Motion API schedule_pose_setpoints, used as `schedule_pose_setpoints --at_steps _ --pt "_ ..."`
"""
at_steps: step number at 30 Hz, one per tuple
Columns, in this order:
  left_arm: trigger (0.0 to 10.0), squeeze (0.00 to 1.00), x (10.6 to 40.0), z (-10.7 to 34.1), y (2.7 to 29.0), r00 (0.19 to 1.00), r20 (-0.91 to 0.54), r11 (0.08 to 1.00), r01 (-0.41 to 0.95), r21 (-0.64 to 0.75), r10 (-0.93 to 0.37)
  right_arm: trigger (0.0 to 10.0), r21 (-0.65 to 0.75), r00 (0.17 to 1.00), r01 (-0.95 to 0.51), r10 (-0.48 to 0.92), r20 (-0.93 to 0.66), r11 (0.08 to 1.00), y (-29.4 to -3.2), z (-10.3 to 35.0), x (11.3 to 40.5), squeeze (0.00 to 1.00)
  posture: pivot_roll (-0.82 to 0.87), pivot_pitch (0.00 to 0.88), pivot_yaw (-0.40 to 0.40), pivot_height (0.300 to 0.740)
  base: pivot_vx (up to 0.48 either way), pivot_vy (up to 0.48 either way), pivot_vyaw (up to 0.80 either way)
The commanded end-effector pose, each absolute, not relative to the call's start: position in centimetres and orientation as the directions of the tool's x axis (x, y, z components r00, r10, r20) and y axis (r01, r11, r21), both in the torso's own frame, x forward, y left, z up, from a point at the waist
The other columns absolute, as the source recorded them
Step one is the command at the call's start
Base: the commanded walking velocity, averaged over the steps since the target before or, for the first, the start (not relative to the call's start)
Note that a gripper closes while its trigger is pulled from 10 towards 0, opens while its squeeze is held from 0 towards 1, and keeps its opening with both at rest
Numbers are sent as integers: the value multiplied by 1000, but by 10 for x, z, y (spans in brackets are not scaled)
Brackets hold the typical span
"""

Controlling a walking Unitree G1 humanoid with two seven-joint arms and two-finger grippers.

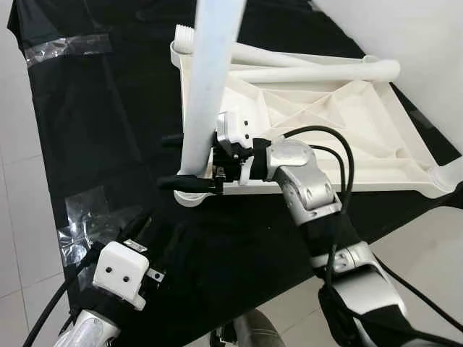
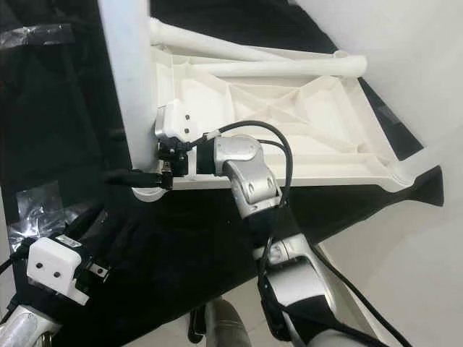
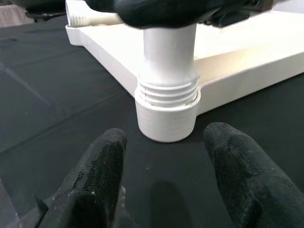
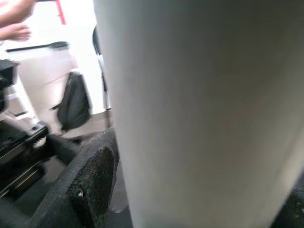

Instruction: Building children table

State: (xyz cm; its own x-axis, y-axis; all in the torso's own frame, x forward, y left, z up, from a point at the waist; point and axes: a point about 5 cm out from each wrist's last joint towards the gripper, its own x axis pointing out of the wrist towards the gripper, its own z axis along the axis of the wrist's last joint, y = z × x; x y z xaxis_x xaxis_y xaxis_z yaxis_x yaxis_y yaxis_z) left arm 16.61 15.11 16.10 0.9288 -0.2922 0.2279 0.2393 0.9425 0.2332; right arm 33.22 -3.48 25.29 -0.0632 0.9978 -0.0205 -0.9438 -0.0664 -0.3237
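Observation:
The white table top [image 1: 347,123] lies upside down on a black cloth. A white table leg [image 1: 206,87] stands upright in its near-left corner socket [image 3: 166,118], with screw threads [image 3: 167,90] showing above the socket rim. My right gripper [image 1: 184,160] is shut on this leg just above the socket; one finger [image 4: 90,185] presses against the leg's side. My left gripper [image 3: 164,190] is low over the cloth, a short way in front of the socket, open with nothing between its fingers [image 3: 97,175]. Two loose legs [image 1: 318,71] lie across the far side of the table top.
The black cloth [image 1: 94,144] is held down with clear tape patches [image 1: 79,224] on a work table above a white tiled floor [image 1: 412,246]. Another white piece [image 1: 448,177] sticks out at the table top's near-right corner. A black bag [image 4: 73,102] stands in the background.

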Motion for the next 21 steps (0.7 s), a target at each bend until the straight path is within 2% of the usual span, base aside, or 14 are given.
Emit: schedule_pose_setpoints --at_steps 1,2,3,11,13,15,16,17,18,19,20,21 --pt "10000 0 163 156 149 933 206 941 246 232 -295 10000 -315 -96 -944 995 -15 -96 -37 252 333 0 299 288 -213 740 0 0 0" --pt "10000 0 162 156 149 933 205 941 245 232 -294 10000 -287 -119 -951 993 -12 -118 -36 253 338 0 304 289 -213 740 0 0 0" --pt "10000 0 162 156 148 934 205 941 245 232 -294 0 -264 -120 -957 993 -5 -117 -35 252 340 0 308 289 -212 740 0 0 0" --pt "10000 0 160 156 148 934 202 941 246 232 -294 0 -226 -144 -964 989 -9 -143 -36 246 347 0 309 291 -209 740 0 0 0" --pt "10000 0 160 156 148 934 200 941 247 232 -295 0 -210 -126 -970 992 -4 -124 -43 238 348 0 304 293 -203 740 0 0 0" --pt "10000 0 160 156 148 934 199 941 248 231 -296 0 -204 -53 -978 999 -5 -53 -52 230 349 0 300 293 -202 740 0 0 0" --pt "10000 0 160 156 148 934 199 941 248 231 -296 0 -204 -53 -978 999 -5 -53 -52 230 349 0 300 293 -202 740 0 0 0" --pt "10000 0 160 156 148 934 199 941 249 231 -296 0 -201 32 -979 999 -11 29 -55 224 352 0 288 295 -210 740 0 0 0" --pt "10000 0 160 156 148 934 199 941 249 231 -296 0 -201 32 -979 999 -11 29 -55 224 352 0 288 295 -210 740 0 0 0" --pt "10000 0 160 156 148 934 199 940 250 231 -297 0 -195 107 -975 994 -10 103 -58 219 353 0 288 295 -210 740 0 0 0" --pt "10000 0 160 156 148 934 199 940 250 231 -297 0 -195 107 -975 994 -10 103 -58 219 353 0 288 295 -210 740 0 0 0" --pt "10000 0 159 157 150 934 200 941 248 232 -296 0 -70 589 -805 808 23 589 -50 184 342 0 268 313 -212 740 0 0 0"
